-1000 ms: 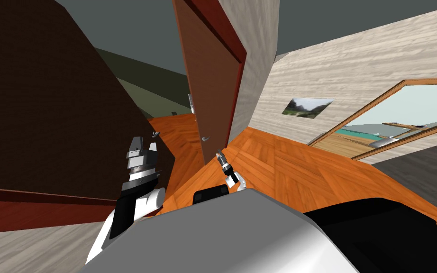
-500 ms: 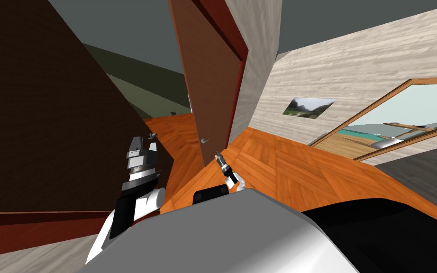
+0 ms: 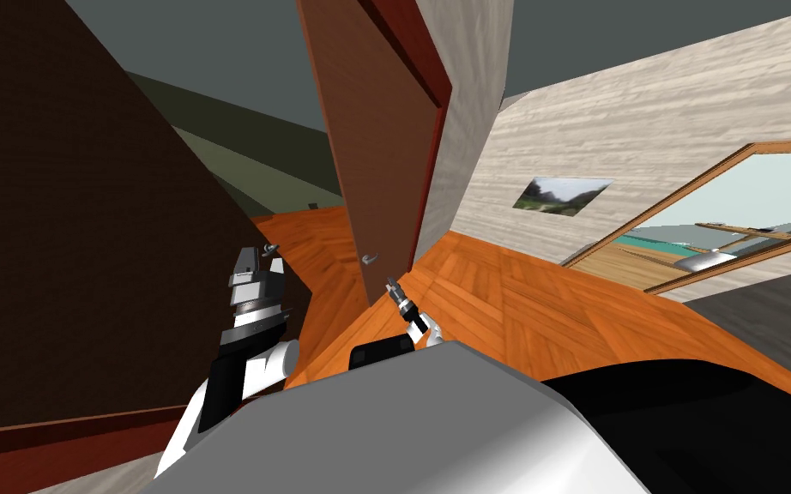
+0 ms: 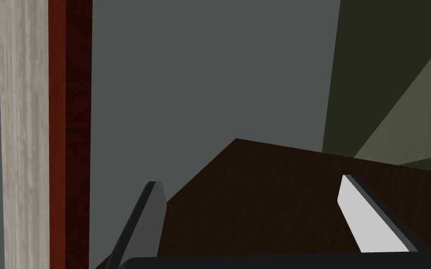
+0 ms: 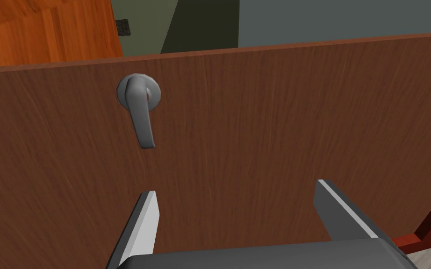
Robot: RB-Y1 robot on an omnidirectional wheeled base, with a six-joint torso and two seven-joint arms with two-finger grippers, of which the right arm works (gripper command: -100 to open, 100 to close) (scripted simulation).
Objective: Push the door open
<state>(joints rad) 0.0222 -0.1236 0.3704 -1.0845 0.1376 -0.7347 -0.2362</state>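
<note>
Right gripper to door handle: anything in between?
Nothing in the way. The right wrist view shows bare brown door panel between the open right gripper and the grey lever handle.

Using the small landscape picture (image 3: 562, 194) as the anchor here. It hangs on a pale, streaky plank wall (image 3: 643, 111). Below the picture there's a glossy orange wood plank floor (image 3: 540, 309) spreading out in all directions. Just right of the picture, on the same wall, is a big light-wood frame (image 3: 660, 194) with a pale teal pane (image 3: 754, 189) inside it. There's also a rounded grey object (image 3: 701, 259) near the frame's lower edge, no idea what that is. Further down and to the right of the picture, a flat dark grey patch (image 3: 771, 309) meets the floor. Above the picture is a plain dark grey ceiling (image 3: 625, 43). Well left of the picture there's an olive-green wall (image 3: 248, 163), with a small dark square (image 5: 122, 28) low on it near the floor.
</note>
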